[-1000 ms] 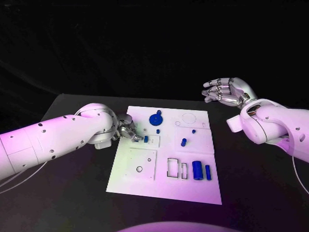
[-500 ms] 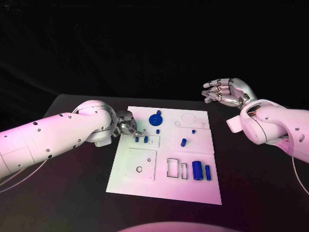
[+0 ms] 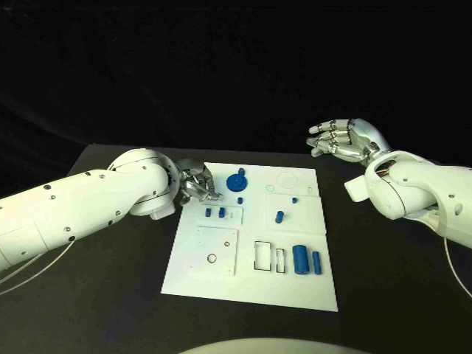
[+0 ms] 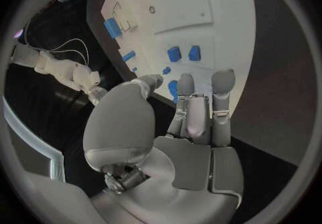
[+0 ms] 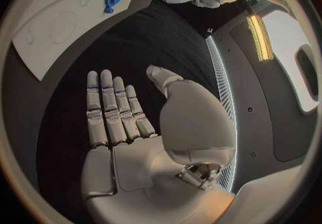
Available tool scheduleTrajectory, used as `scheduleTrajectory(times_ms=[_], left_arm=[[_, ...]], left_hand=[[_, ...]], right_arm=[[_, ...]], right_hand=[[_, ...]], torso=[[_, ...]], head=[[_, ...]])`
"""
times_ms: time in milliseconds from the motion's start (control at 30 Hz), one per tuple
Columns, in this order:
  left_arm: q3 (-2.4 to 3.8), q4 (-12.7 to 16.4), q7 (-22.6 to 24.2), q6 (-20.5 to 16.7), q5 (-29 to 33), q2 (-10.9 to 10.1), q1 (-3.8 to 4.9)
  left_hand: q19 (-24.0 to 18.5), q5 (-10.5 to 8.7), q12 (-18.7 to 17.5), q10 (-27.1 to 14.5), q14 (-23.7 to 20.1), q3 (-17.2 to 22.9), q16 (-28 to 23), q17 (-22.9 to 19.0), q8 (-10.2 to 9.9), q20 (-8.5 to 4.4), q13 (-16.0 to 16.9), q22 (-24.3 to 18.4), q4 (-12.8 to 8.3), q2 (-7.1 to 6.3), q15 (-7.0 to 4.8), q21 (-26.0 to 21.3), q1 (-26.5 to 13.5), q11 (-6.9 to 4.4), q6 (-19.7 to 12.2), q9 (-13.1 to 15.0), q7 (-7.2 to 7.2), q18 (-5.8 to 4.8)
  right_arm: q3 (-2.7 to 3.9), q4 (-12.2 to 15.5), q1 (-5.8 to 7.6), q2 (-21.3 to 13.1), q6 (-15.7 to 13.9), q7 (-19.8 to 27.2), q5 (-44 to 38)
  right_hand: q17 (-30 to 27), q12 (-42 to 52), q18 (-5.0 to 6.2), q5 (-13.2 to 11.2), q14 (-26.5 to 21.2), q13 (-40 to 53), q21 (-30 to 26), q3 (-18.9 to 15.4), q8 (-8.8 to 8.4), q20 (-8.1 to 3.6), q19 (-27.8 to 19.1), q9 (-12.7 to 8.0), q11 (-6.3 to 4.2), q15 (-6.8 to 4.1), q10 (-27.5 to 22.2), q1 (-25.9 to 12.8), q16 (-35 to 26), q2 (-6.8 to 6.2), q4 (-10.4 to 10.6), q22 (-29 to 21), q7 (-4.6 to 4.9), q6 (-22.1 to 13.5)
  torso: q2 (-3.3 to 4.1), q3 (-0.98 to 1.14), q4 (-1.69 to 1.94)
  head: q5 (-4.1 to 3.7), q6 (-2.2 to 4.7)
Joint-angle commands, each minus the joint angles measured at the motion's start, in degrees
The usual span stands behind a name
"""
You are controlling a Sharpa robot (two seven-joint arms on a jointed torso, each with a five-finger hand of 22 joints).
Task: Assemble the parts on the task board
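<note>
The white task board (image 3: 252, 284) lies in the middle of the black table. On its far half are a round blue part (image 3: 237, 181), two small blue pieces side by side (image 3: 214, 212) and a few smaller blue bits (image 3: 279, 217). Two blue cylinders (image 3: 307, 261) lie near its right front. My left hand (image 3: 198, 187) hovers at the board's far left edge, just behind the two small pieces (image 4: 184, 53), fingers (image 4: 201, 111) nearly closed and holding nothing. My right hand (image 3: 342, 139) is raised off to the board's far right, palm flat (image 5: 124, 127), fingers spread, empty.
Recessed outlines mark the board: a square plate with a hole (image 3: 213, 258) at the left front, rectangular slots (image 3: 264, 255) beside the cylinders and a ring (image 3: 288, 179) at the far right. Bare black table (image 3: 406, 295) surrounds the board.
My left hand has drawn back a little from the two small blue pieces. The right arm has stayed put.
</note>
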Motion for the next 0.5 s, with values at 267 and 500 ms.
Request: scheduleTrajectory(times_ms=[267, 500], left_arm=[[-2.6, -1.54, 21.45, -14.88, -6.39, 3.29, -0.25], [-3.59, -4.16, 23.86, -15.97, -14.29, 5.56, -1.17]], left_hand=[[-5.77, -0.05, -10.74, -7.13, -8.88, 5.32, -8.29, -14.37, -6.04, 2.59, -8.71, -9.89, -7.31, -1.42, 2.65, -8.85, 13.83, 2.64, -1.24, -6.55, 2.67, 2.02], [-6.82, -1.15, -17.79, -12.2, -12.64, 3.75, -11.59, -21.27, -9.78, 3.58, -13.93, -9.89, -8.31, -3.34, 3.82, -9.17, 12.87, 4.27, -1.63, -10.05, 3.52, 2.07]], right_arm=[[0.01, 0.07, -0.07, 0.13, 0.8, 0.71, -0.12], [0.01, 0.1, -0.12, 0.13, 0.83, 0.74, -0.28]], right_hand=[[-0.12, 0.38, 0.54, 0.4, -0.26, -0.11, -0.43, -0.31, 0.27, 0.24, 0.06, -0.11, 0.0, 0.24, -0.27, -0.28, -0.33, 0.14, 0.1, -0.11, 5.07, -0.41], [-0.14, 0.41, 0.55, 0.45, -0.24, -0.15, -0.44, -0.3, 0.29, 0.24, 0.08, -0.13, -0.01, 0.24, -0.28, -0.2, -0.33, 0.2, 0.06, -0.14, 5.06, -0.41]], torso=[[0.02, -0.05, -0.09], [0.12, -0.03, -0.06]], head=[[-0.16, 0.23], [-0.32, 0.32]])
